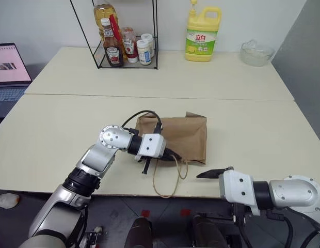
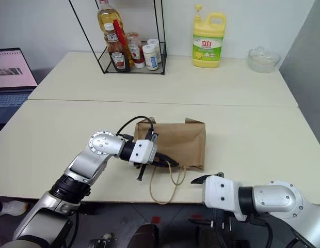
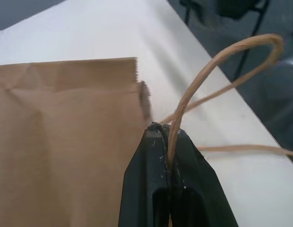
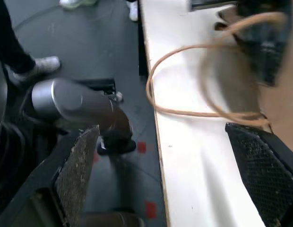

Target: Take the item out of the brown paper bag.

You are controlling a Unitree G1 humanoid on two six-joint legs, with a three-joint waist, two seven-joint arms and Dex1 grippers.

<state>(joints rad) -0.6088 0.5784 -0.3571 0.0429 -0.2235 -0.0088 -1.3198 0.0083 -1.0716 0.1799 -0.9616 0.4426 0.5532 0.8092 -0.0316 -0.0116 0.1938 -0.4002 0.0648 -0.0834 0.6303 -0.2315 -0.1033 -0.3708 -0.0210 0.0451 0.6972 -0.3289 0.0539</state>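
Bag: we are seeing the creased brown kraft paper bag (image 1: pixel 176 135) lying flat on the pale cream desk (image 1: pixel 263 134), its mouth facing our jaws.
Left jaws: the left gripper (image 3: pixel 169 142) is pinching shut on one thin tan twisted-cord handle (image 3: pixel 217 66) at the bag's mouth.
Right jaws: the right gripper (image 4: pixel 170 165) is standing wide open and empty at the desk's near edge, just short of the cord loops.
Item: the small bottle is not showing; we are judging it is inside the bag, beyond the left jaws.
Done: one handle is being held.
Left: we are judging that opening the mouth, reaching in and drawing out the bottle all remain.
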